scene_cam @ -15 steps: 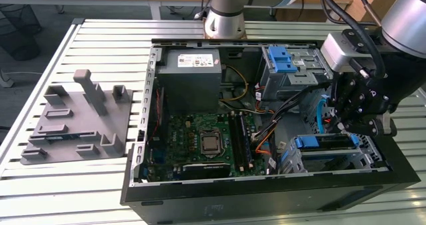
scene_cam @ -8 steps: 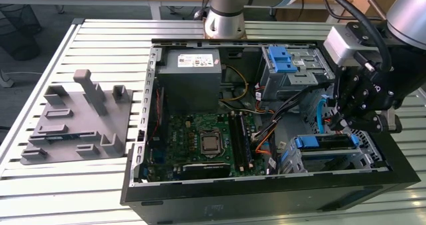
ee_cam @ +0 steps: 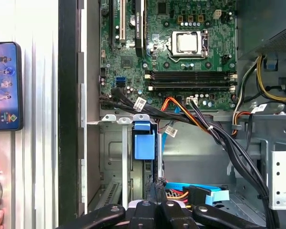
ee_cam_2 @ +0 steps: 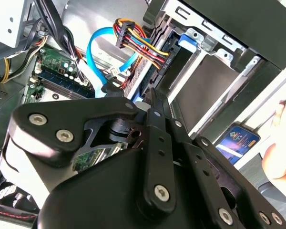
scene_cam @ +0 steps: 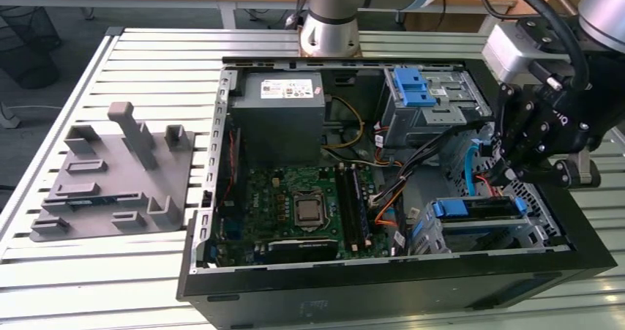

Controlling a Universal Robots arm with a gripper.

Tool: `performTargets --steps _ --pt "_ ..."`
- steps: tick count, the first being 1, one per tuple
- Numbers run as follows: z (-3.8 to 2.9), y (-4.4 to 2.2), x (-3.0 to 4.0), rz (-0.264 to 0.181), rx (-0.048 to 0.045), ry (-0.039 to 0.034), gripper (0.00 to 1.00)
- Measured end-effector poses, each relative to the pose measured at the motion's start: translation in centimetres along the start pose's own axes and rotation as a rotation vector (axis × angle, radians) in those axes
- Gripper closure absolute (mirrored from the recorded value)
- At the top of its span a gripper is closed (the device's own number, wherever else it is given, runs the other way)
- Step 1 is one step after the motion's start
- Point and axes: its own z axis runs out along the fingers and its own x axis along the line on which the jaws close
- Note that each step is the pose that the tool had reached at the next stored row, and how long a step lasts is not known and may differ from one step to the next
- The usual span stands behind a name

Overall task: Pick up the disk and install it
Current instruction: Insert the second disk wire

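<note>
- Step in hand, as judged: seating. The disk (scene_cam: 473,210) lay in the lower bay of the open computer case (scene_cam: 391,290), toward the bench (scene_cam: 58,271) edge on the exterior view's right.
- End effector (scene_cam: 506,175): clenched and empty, close over the disk; contact could not be told.
- Further pressing would call for travel straight along the bay.
- Room: tight, with cables (scene_cam: 469,170) just beside and the case wall near.

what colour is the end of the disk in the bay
Blue, clearest on the disk in the first wrist view.
</note>
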Motion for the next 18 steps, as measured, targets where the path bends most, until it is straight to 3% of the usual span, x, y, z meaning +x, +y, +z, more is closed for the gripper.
performTargets --steps 11,18 --pt "-1.48 0.04 0.00 0.000 0.0004 0.0001 0.89" --pt "-1.56 0.45 -0.17 0.000 0.0009 -0.0001 0.89"
